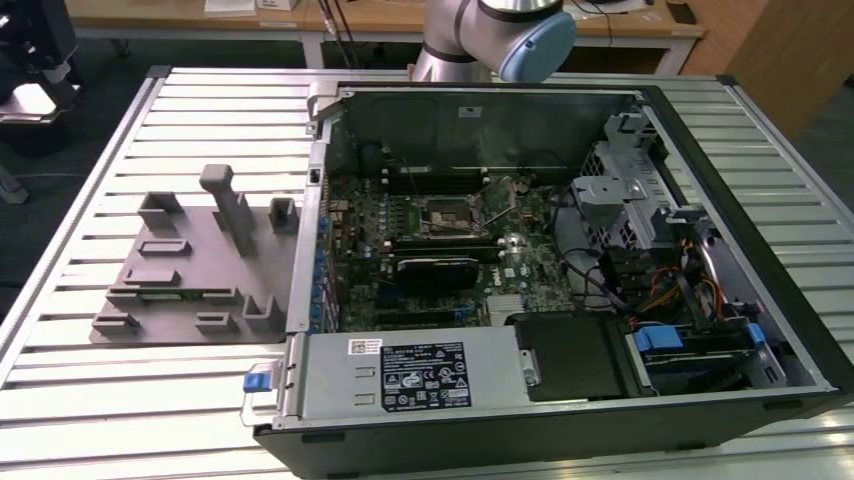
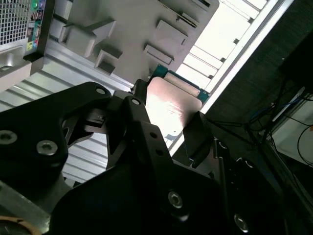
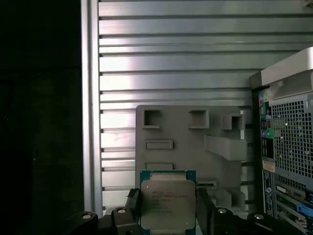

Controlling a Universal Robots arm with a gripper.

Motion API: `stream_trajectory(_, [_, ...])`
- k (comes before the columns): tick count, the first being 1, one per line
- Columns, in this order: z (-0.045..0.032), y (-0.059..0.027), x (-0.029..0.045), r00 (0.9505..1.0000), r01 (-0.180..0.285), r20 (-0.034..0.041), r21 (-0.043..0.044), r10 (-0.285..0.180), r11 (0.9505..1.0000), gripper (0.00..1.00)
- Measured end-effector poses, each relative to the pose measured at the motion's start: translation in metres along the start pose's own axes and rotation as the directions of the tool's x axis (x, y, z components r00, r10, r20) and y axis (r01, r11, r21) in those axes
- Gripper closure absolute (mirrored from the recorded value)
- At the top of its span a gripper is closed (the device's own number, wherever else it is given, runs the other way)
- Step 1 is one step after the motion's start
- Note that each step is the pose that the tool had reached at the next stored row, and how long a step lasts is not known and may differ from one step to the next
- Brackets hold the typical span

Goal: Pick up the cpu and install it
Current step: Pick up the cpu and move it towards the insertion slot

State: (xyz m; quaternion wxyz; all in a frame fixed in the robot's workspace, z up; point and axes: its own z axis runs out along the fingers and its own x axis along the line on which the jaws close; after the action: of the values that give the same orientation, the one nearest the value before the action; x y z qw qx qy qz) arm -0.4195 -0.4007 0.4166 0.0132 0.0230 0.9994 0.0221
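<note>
I see the cpu (image 3: 167, 204) pinched by two opposite edges between the gripper (image 3: 168, 206) jaws, silver lid facing the first wrist view. It's held up off the grey holder (image 3: 190, 142) and the slatted table (image 3: 171, 49), outside the case (image 3: 288, 147). In the exterior view the holder sits at 9 o'clock from the open case. The socket (image 1: 445, 212) is mid-board, and the arm (image 1: 501, 35) is at 12 o'clock.

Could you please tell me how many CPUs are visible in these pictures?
1. The cpu is clamped between the fingers of the gripper in both wrist views, with the grey holder plate and slatted table beyond it. Another may be hidden inside the open computer case.
</note>
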Motion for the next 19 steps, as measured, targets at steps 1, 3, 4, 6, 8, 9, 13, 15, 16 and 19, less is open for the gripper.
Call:
stream_trajectory(1, [-0.0014,0.0,0.0,1.0,0.0,0.0001,0.0,0.0,1.0,0.46])
stream_trajectory(3, [-0.0017,0.0001,0.0,1.0,0.0,0.0003,-0.0002,0.0,1.0,0.46])
stream_trajectory(4, [-0.0017,0.0001,0.0,1.0,0.0,0.0004,-0.0002,0.0,1.0,0.46])
stream_trajectory(6, [-0.0021,0.0001,-0.0001,1.0,0.0,0.0001,-0.0001,0.0,1.0,0.46])
stream_trajectory(8, [-0.0023,0.0002,-0.0005,1.0,0.0,-0.0001,0.0,0.0,1.0,0.46])
stream_trajectory(9, [-0.0023,0.0002,-0.0011,1.0,0.0,-0.0002,0.0001,0.0,1.0,0.46])
stream_trajectory(13, [-0.0019,0.0005,-0.009,1.0,0.0,0.0001,0.0,0.0,1.0,0.46])
stream_trajectory(15, [-0.0018,0.0006,-0.0124,1.0,0.0,0.0,0.0,0.0,1.0,0.46])
stream_trajectory(16, [-0.0018,0.0007,-0.0138,1.0,0.0,0.0,0.0,0.0,1.0,0.46])
stream_trajectory(19, [-0.0014,0.0013,-0.0251,1.0,0.0,0.0001,-0.0001,0.0,1.0,0.46])
